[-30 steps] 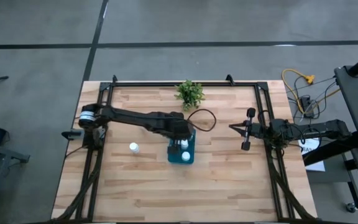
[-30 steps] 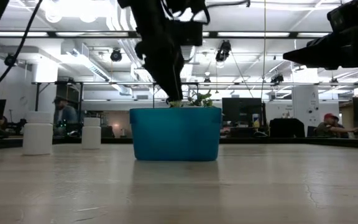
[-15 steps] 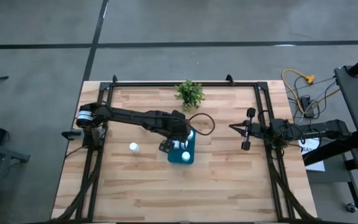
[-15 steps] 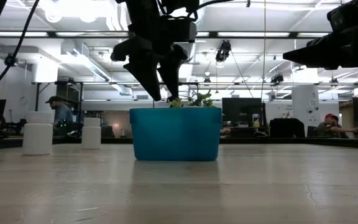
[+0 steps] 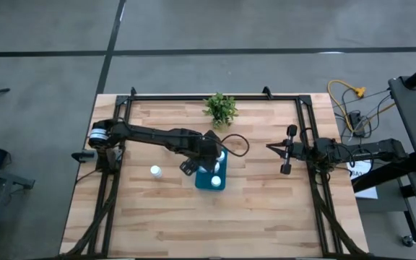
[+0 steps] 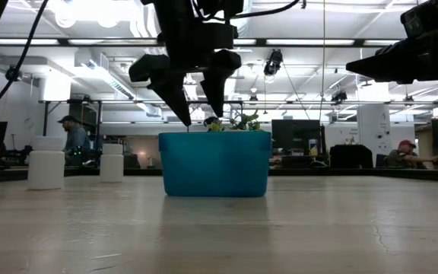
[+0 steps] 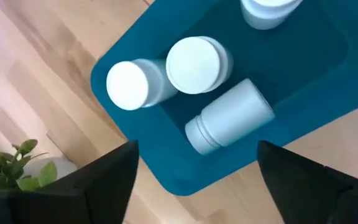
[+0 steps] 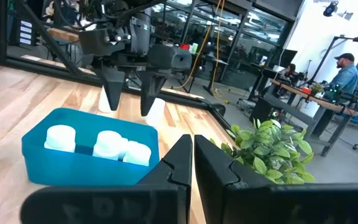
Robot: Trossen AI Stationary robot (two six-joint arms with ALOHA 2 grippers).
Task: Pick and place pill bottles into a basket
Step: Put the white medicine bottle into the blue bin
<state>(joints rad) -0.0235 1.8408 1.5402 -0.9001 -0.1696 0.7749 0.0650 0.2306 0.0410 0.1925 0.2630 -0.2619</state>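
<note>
The teal basket (image 5: 212, 176) stands mid-table and holds several white pill bottles (image 7: 197, 62); one of them (image 7: 229, 118) lies on its side on the basket's floor. My left gripper (image 6: 198, 116) hangs open just above the basket's far left rim (image 7: 135, 146), fingers pointing down, nothing between them. Two more pill bottles (image 6: 46, 162) (image 6: 112, 162) stand upright on the table left of the basket; the high view shows one (image 5: 154, 172). My right gripper (image 8: 189, 155) waits shut and level at the table's right side (image 5: 289, 149).
A small green potted plant (image 5: 220, 108) stands near the far edge, behind the basket. Black frame rails (image 5: 193, 96) run along the table's far, left and right sides. Bare wood lies in front of the basket. People sit at desks in the room beyond.
My left gripper has rolled about the line it points along while staying above the basket; in the low view its fingers, seen edge-on before, now show side by side and apart. Basket and bottles have not moved.
</note>
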